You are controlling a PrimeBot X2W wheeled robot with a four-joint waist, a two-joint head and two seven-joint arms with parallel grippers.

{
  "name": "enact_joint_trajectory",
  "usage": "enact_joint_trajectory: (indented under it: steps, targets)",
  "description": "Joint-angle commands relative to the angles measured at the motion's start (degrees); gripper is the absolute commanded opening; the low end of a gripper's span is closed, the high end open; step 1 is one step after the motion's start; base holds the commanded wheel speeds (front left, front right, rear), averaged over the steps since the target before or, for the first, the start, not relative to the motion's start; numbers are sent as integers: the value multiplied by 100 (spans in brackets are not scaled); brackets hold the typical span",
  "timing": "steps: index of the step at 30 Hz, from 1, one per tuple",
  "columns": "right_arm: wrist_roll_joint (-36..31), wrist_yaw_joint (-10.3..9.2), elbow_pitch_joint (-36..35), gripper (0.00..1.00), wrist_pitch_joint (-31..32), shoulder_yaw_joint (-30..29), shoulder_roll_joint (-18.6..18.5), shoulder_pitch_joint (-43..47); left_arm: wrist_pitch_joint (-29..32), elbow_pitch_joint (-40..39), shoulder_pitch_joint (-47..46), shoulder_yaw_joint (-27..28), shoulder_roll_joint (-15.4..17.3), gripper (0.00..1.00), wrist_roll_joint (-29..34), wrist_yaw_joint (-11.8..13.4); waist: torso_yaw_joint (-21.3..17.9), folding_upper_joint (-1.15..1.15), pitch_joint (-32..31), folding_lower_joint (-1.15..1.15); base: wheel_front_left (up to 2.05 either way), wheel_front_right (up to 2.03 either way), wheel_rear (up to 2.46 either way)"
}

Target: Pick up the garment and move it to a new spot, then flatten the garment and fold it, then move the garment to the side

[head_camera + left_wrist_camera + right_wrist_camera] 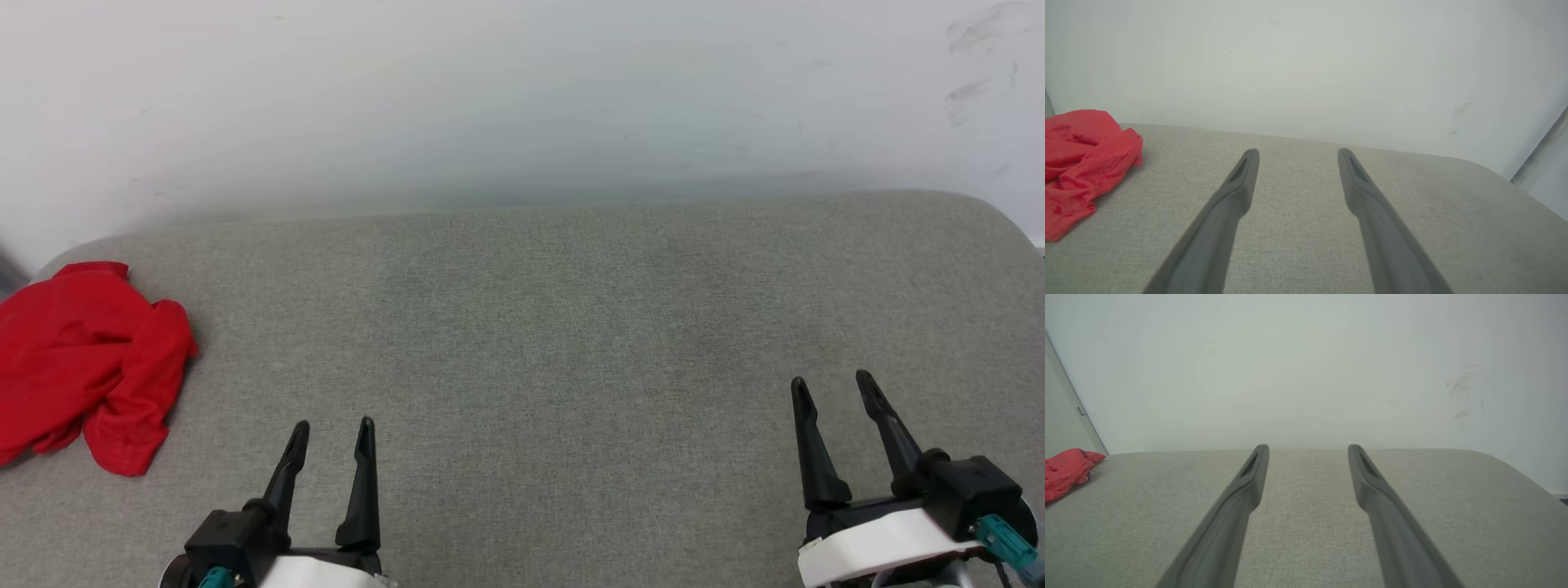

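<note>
The wide grey woven-fabric cushion [571, 327] spans the whole view. The crumpled red jersey garment [82, 359] lies bunched at its far left end, its longer run going from the wall side toward the robot. The left gripper [333, 425], fingers spread and empty, is near the garment and to its right. The right gripper [831, 380], also spread and empty, is well apart from it. The left arm looks the better placed to reach.

Wide grey upholstered surface [571, 327], woven cloth, far corners rounded. One red garment [82, 359] lies directly on it, crumpled in a loose heap at the left end.
</note>
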Motion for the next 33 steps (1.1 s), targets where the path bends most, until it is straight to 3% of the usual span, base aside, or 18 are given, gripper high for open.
enact_joint_trajectory:
  steps: [1,15,23,33]
  targets:
    - [13,-2,7,100,-47,-15,13,60,-58,10,70,53,-3,100,181,-54,0,0,-5,0,0,0,0]
    - [-382,-2,89,100,-179,-28,15,162,-190,78,194,-52,-24,100,604,-176,13,0,-27,0,0,0,0]
    - [-212,-2,123,100,-171,-19,15,157,-183,120,144,-42,-24,100,536,-175,65,0,-24,0,0,0,0]
    - [-98,-2,19,100,-171,123,15,191,-182,129,61,59,-25,100,625,-172,520,0,22,0,0,0,0]
